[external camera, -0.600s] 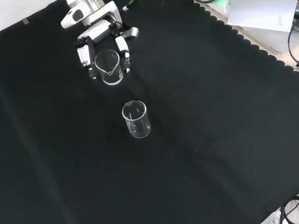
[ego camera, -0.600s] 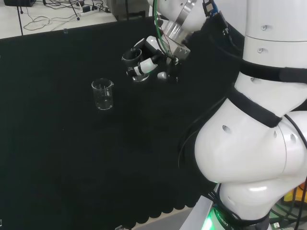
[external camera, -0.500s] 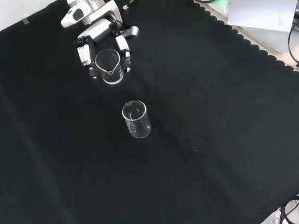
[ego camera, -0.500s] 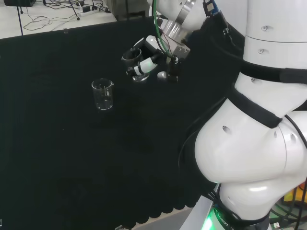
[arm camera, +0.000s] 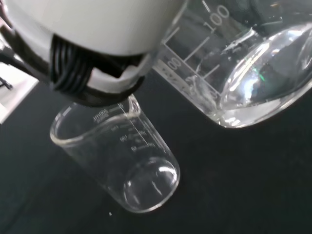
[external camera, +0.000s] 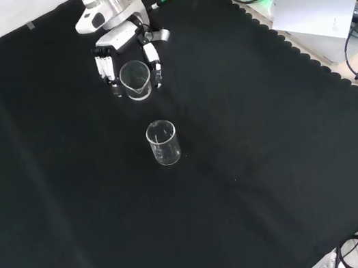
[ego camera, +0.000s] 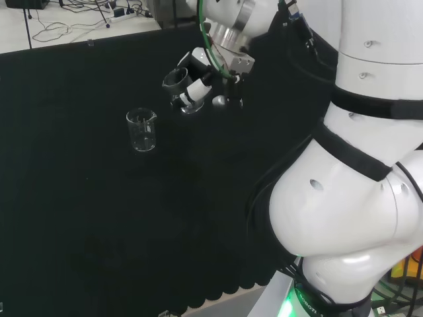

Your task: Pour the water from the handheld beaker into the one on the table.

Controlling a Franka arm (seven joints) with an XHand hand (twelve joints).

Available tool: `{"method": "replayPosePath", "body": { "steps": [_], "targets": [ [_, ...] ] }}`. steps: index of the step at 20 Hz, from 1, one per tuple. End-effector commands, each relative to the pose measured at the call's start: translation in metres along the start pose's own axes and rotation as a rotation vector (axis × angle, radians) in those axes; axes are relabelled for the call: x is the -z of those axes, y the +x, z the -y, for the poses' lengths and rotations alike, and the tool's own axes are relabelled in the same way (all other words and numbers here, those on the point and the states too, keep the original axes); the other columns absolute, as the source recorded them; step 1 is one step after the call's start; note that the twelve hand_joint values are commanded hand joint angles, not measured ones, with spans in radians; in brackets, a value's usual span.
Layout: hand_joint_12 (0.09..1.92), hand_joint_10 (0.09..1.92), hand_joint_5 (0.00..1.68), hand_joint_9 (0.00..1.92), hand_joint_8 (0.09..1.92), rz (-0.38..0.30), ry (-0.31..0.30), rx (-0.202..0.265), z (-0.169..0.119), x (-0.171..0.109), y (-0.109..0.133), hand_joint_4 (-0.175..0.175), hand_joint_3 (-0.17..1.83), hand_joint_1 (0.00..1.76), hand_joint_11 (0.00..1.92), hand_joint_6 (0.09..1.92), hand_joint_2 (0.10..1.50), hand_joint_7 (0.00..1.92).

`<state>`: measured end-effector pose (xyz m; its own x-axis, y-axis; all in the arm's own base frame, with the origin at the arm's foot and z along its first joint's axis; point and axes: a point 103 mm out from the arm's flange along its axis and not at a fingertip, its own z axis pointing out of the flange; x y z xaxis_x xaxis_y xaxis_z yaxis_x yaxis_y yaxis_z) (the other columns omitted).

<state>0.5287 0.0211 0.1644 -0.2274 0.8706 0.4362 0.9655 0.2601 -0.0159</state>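
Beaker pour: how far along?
Done: the hand has the held beaker gripped and lifted off the cloth. In hand: carrying it toward the table beaker, the two still apart. Left: the whole pour; the table beaker looks empty in the wrist view.

Even, bright overhead light in head & front views; black cloth (external camera: 273, 159) soaks it up, so almost no shadows on it. White arm links (ego camera: 357, 198) glossy w/ soft highlights. Standing beaker (external camera: 163, 143) reads only by pale rim & edge glints. Wrist view: robot hand (arm camera: 92, 44) close up, blurred, muted light grey; held beaker (arm camera: 253, 73) has strong specular streaks on base & wall, markings sharp. Lower beaker's base catches small bright reflections. No clear edge distortion.
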Motion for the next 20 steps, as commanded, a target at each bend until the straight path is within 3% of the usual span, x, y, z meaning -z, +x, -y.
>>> {"method": "replayPosePath", "body": {
  "steps": [1,5,11,20],
  "targets": [
    [0.88,0.44,1.32,1.43,0.52,0.115,0.054,-0.009,-0.008,-0.005,0.014,0.103,0.66,1.16,1.14,0.59,0.63,1.57],
    [0.88,0.46,1.31,1.41,0.54,0.169,0.076,-0.001,-0.012,-0.007,0.024,0.095,0.68,1.16,1.16,0.62,0.63,1.56],
    [0.86,0.56,1.28,1.37,0.62,0.268,0.134,-0.004,-0.016,-0.012,0.038,0.056,0.7,1.16,1.17,0.68,0.63,1.53],
    [0.86,0.6,1.26,1.34,0.66,0.362,0.188,-0.016,-0.02,-0.015,0.047,0.046,0.72,1.16,1.16,0.72,0.63,1.5]
  ]
}}
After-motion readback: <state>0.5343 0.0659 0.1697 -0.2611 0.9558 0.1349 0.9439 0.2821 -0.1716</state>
